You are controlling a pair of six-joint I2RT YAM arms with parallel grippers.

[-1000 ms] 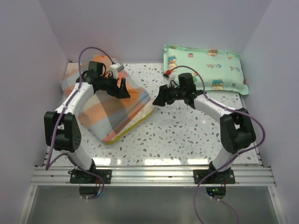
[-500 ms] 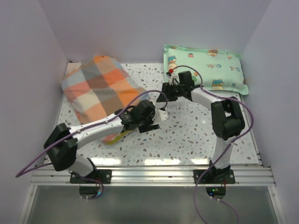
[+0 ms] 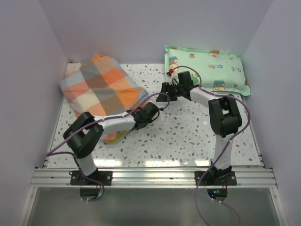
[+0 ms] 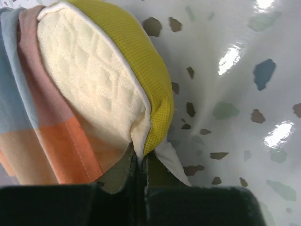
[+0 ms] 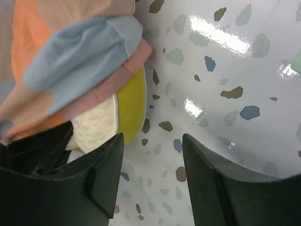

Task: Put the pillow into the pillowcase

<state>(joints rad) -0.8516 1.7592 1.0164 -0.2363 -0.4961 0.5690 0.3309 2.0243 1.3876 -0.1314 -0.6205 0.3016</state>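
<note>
Top external view, pillowcase: the soft plaid fabric pillowcase (image 3: 101, 87) of orange, grey, pink and pale blue lies on the left half of the speckled white table (image 3: 188, 136). Its long axis runs from far left to near right, with the mouth facing near right. It sits fuller and more bunched at its far-left end than a second ago.
Pillow: the flat cream-yellow quilted pillow (image 4: 89, 80) with a yellow edge is almost wholly inside the case. Only its near-right end pokes out of the mouth, pointing towards the table's centre.
Left gripper: the left gripper (image 4: 139, 165) was spread wide over the right part of the case a second ago. It has swung to the mouth, and its jaws are now pinched together on the pillow's protruding corner.
Right gripper: the right gripper (image 5: 153, 155) has its jaws apart with nothing between them. It hovers over bare table just right of the mouth.
Meaning: the stuffing looks nearly finished. The fresh pinch probably serves to tuck in that last corner, or to hold it while the case is drawn over.
</note>
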